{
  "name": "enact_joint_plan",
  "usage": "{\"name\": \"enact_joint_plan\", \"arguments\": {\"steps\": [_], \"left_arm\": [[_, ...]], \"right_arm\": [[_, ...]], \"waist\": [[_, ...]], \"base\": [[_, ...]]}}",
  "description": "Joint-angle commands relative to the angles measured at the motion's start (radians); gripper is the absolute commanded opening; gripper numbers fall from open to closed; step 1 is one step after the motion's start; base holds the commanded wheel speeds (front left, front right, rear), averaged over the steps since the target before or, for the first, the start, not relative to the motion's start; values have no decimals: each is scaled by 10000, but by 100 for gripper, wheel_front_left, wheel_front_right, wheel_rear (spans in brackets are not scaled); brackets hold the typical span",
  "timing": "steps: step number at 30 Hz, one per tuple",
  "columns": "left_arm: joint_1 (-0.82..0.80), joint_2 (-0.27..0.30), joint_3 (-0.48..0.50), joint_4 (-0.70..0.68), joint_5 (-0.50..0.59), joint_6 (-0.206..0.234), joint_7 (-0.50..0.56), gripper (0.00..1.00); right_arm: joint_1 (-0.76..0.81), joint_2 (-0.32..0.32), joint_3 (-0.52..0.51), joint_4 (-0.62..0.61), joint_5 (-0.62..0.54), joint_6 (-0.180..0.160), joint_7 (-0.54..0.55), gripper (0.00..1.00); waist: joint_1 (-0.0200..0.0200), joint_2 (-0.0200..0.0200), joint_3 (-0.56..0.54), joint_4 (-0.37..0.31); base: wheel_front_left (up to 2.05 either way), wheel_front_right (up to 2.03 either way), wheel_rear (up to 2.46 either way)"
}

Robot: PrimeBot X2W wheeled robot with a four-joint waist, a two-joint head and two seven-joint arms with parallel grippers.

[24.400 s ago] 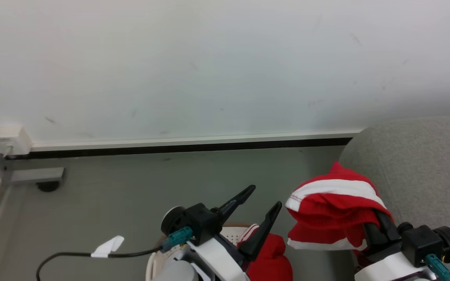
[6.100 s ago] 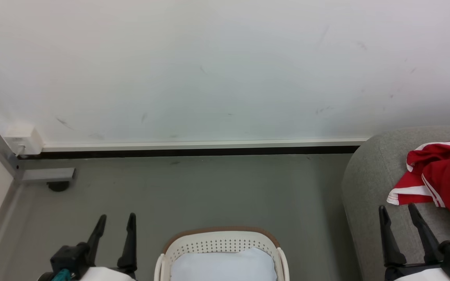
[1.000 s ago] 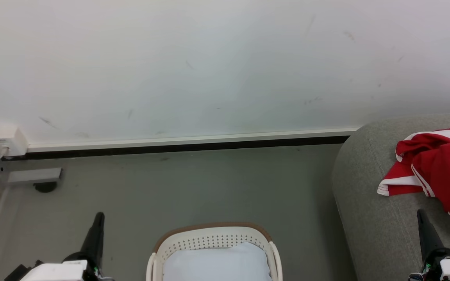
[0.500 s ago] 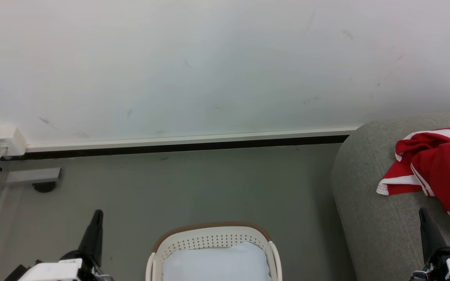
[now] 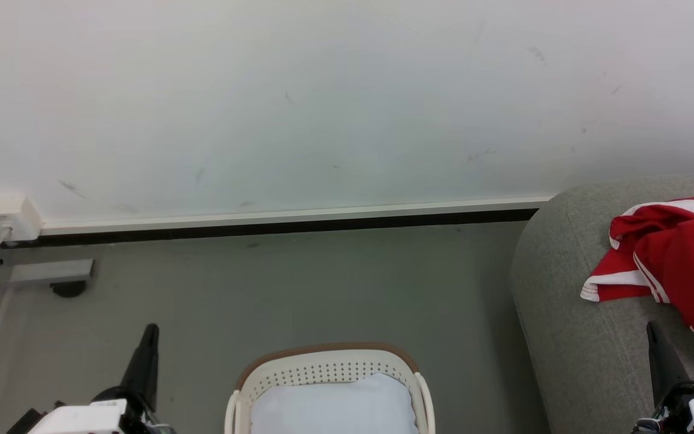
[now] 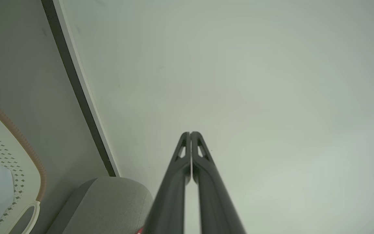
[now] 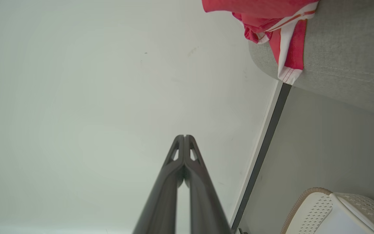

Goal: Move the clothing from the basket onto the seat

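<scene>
White wall [image 5: 323, 90] ahead; left fingers [image 6: 177, 182] and right fingers [image 7: 167, 185] point at it, each pair closed.

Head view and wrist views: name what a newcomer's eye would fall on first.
The red clothing stands out most, heaped on the grey seat at the right edge. Next comes the white basket on the floor at bottom centre, a pale pad showing inside. The left end effector and right end effector are both shut, pointing at the bare wall.
</scene>
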Motion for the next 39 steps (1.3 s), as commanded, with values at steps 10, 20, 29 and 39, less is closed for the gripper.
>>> {"name": "enact_joint_plan", "arguments": {"steps": [10,20,29,39], "left_arm": [[-84,70,32,-31,-131,-60,38,0],[-84,70,31,-32,-132,-60,38,0],[-84,70,30,-32,-133,-61,37,0],[-84,70,30,-33,-133,-61,37,0]], "right_arm": [[-120,8,-46,-36,-29,-24,53,0],[-121,19,-60,-35,-41,-24,46,0],[-123,26,-72,-35,-55,-24,61,0],[-124,31,-83,-34,-70,-24,64,0]], "waist": [[0,-1,0,1],[0,-1,0,1],[0,-1,0,1],[0,-1,0,1]], "base": [[0,0,0],[0,0,0],[0,0,0],[0,0,0]]}}
